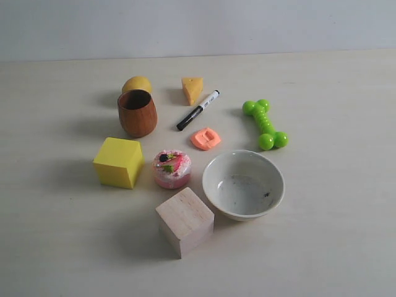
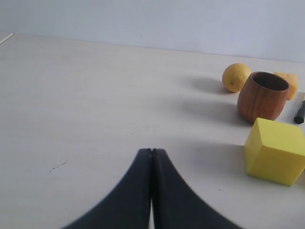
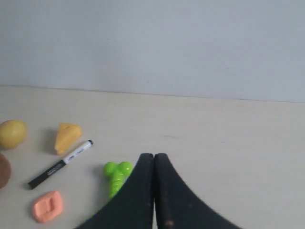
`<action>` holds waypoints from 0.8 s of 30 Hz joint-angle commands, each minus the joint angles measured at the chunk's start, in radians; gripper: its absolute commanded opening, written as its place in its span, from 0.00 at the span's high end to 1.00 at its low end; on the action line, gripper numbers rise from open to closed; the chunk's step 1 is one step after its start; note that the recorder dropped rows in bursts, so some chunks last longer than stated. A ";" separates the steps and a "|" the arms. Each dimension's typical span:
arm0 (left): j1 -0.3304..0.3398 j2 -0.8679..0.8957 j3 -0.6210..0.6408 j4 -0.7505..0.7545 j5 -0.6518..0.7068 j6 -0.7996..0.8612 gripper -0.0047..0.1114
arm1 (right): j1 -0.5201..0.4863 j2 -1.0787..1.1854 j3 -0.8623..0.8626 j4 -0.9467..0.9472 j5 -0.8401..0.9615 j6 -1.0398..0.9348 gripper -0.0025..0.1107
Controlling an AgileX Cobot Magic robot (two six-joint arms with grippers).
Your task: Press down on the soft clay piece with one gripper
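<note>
The soft clay piece (image 1: 206, 138) lies flattened on the table with a squarish dent in its top, between the marker and the bowl. It also shows in the right wrist view as a salmon clay piece (image 3: 47, 206), off to the side of my right gripper (image 3: 154, 156), which is shut on nothing and well apart from it. My left gripper (image 2: 151, 151) is shut and empty above bare table, away from the yellow block. Neither gripper shows in the exterior view.
Around the clay: black-and-white marker (image 1: 197, 110), cheese wedge (image 1: 192, 89), green bone toy (image 1: 265, 123), white bowl (image 1: 243, 184), pink cake toy (image 1: 172, 168), wooden block (image 1: 184, 221), yellow block (image 1: 119, 161), wooden cup (image 1: 137, 112), lemon (image 1: 137, 84).
</note>
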 commanded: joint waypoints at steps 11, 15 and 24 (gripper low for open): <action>-0.008 -0.006 -0.002 -0.004 -0.007 -0.002 0.96 | -0.266 -0.496 0.392 -0.052 -0.009 -0.032 0.98; -0.008 -0.006 -0.002 -0.004 -0.007 -0.002 0.96 | -0.266 -0.530 0.481 -0.052 -0.042 -0.029 0.98; -0.008 -0.006 -0.002 -0.004 -0.007 -0.002 0.96 | -0.266 -0.539 0.659 -0.052 -0.235 0.054 0.98</action>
